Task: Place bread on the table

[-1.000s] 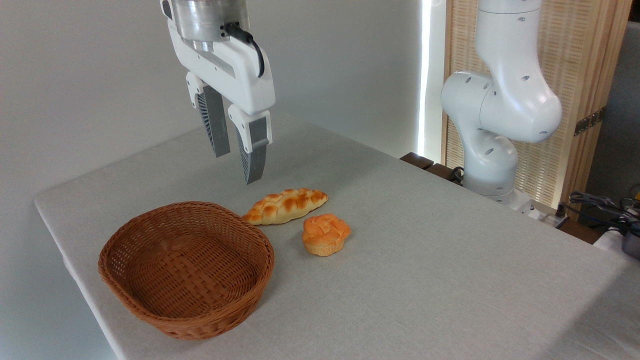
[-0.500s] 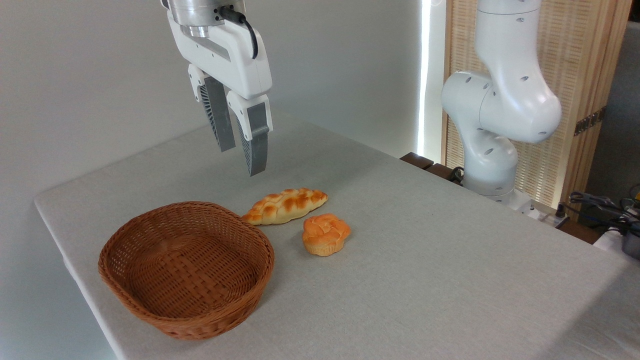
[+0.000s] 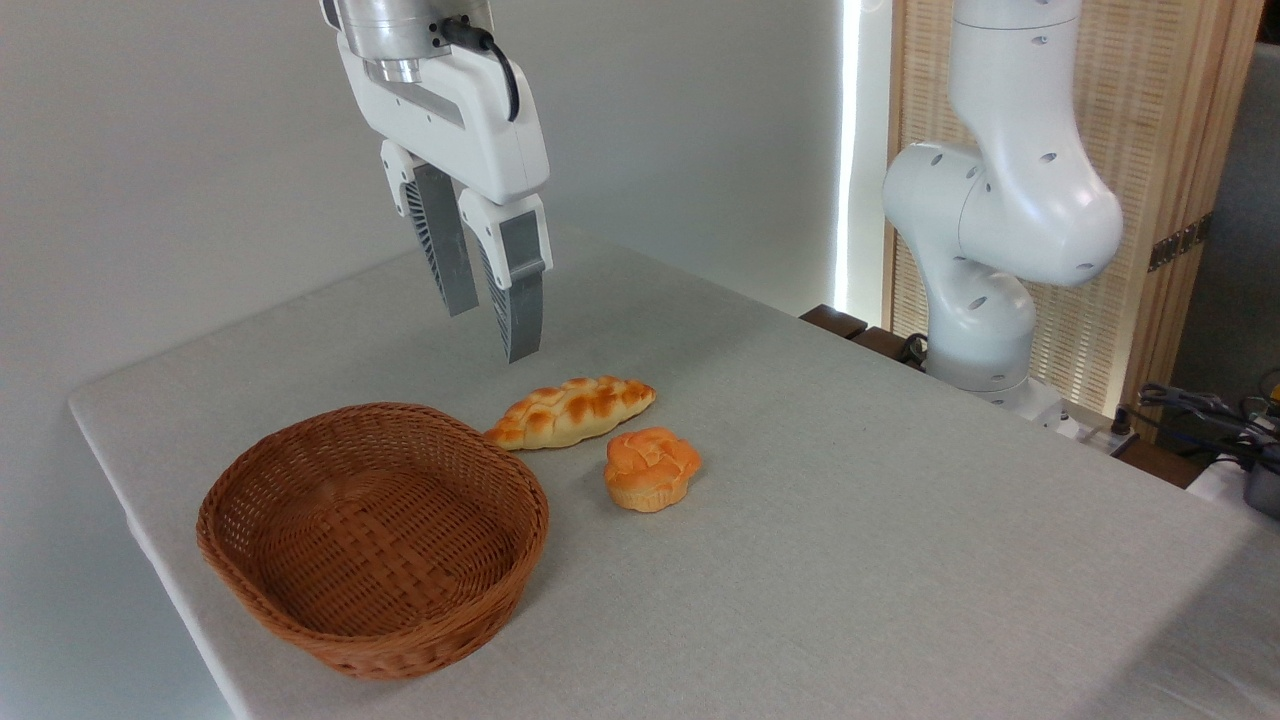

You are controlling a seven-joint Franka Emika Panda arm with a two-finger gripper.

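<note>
The long braided bread [image 3: 572, 411], golden with browned patches, lies flat on the grey-beige table [image 3: 850, 520], its left tip close to the basket's rim. My gripper [image 3: 492, 330] hangs in the air above and slightly left of the loaf, clear of it. Its two grey fingers [image 3: 520, 300] point down with a wide gap between them, and nothing is held.
An empty brown wicker basket [image 3: 375, 535] stands at the front left of the table. A small round orange bun [image 3: 651, 468] sits just right of the loaf. The arm's white base [image 3: 985, 250] rises at the table's far right edge, with cables [image 3: 1200, 410] beyond.
The gripper has risen a little. The bread, bun and basket have not moved.
</note>
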